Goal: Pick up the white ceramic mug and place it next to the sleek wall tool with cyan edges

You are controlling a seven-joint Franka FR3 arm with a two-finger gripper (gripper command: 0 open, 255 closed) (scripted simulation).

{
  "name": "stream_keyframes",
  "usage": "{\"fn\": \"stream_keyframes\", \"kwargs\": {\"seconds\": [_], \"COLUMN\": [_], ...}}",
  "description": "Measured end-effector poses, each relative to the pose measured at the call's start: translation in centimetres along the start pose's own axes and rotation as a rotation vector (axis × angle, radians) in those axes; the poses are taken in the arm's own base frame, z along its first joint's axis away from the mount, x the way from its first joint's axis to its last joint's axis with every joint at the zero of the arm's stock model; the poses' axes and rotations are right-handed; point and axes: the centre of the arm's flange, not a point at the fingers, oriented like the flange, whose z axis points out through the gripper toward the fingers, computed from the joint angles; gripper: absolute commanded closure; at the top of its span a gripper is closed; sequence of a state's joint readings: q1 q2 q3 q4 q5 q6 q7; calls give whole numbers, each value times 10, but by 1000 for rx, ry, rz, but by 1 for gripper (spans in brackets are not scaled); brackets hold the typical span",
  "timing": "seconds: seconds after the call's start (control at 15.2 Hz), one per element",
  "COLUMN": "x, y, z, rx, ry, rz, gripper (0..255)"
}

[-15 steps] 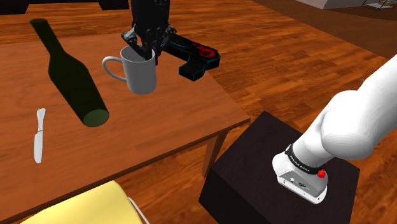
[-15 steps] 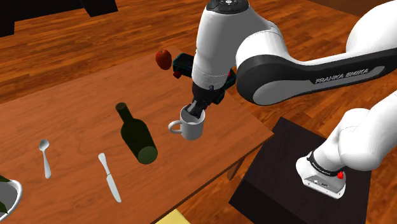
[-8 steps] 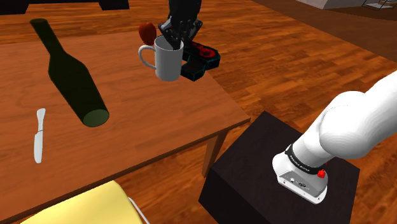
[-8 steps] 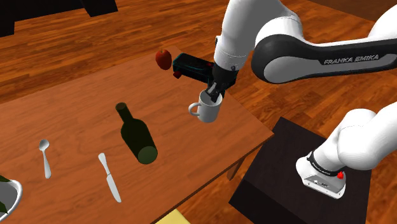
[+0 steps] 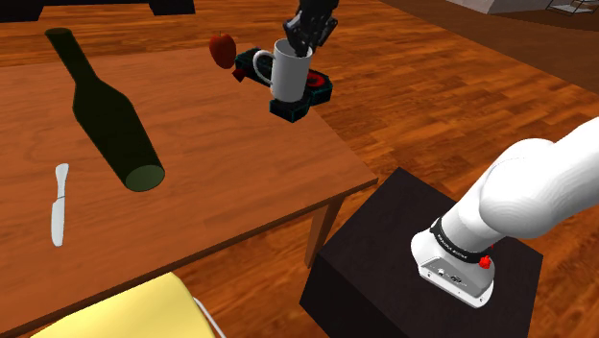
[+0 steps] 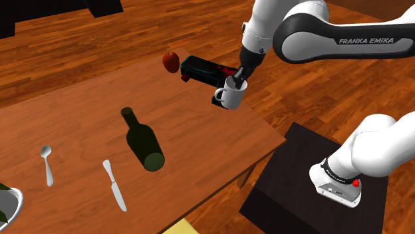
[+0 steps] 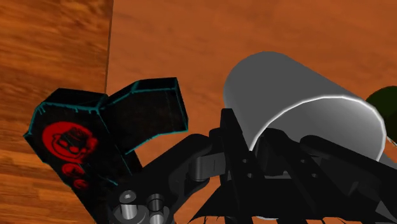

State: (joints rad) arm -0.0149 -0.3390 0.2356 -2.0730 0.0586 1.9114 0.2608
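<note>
Mug (image 5: 286, 75) is held aloft, rim pinched in the gripper (image 5: 301, 46), close by the cyan-edged tool (image 6: 199, 67). Carry step in hand; a descent onto the table (image 5: 240, 168) beside the tool is called for.

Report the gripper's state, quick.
Gripper: shut on the white mug, clasping its rim.

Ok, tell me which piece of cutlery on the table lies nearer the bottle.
The knife: it lies right beside the dark green bottle, while the spoon lies farther off, on the knife's other side.
</note>
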Motion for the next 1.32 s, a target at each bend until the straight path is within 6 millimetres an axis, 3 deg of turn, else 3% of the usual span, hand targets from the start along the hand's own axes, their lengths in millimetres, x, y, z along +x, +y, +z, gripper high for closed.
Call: {"fn": "stream_keyframes", "kwargs": {"seconds": [0.26, 0.4, 1.32], "x": [2, 2, -10], "y": [59, 71, 77], "z": [4, 10, 79], "rx": [1, 1, 1], "ry": [0, 0, 0], "rz": [1, 0, -2], "gripper": [255, 255, 255]}}
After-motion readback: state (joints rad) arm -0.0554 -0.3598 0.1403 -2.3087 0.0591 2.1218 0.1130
